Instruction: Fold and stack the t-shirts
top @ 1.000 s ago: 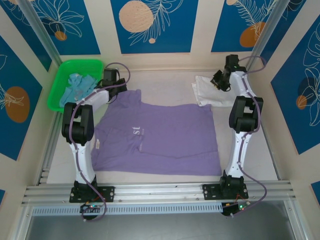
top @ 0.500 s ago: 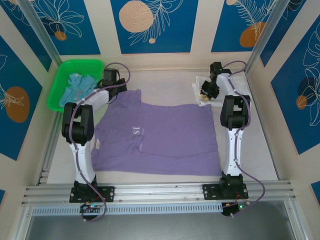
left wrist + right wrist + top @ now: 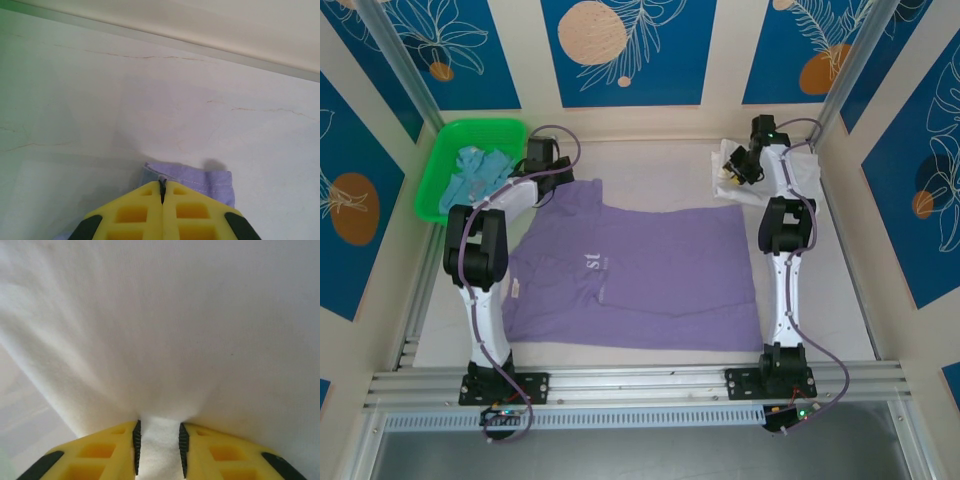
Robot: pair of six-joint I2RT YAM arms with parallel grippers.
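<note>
The pale, faintly veined table (image 3: 650, 165) stands between cream walls with blue leaf-pattern panels (image 3: 660, 60). The lavender t-shirt (image 3: 660, 270) lies spread flat in the middle of it. The left claw (image 3: 162, 182) is closed tight above its sleeve hem. At the far right corner, the right claw (image 3: 158, 427) is open at a fold of the white t-shirt (image 3: 160, 330) with a narrow gap. The light blue t-shirt (image 3: 475, 172) lies crumpled in the green basket (image 3: 485, 125) at the far left.

We record bright, even light from above, with faint shadows. Left wrist view: green tint at 9 o'clock, soft shadow on the tabletop (image 3: 210, 80) toward 6 o'clock. Right wrist view: white t-shirt (image 3: 165, 325) washed out and blurred.
</note>
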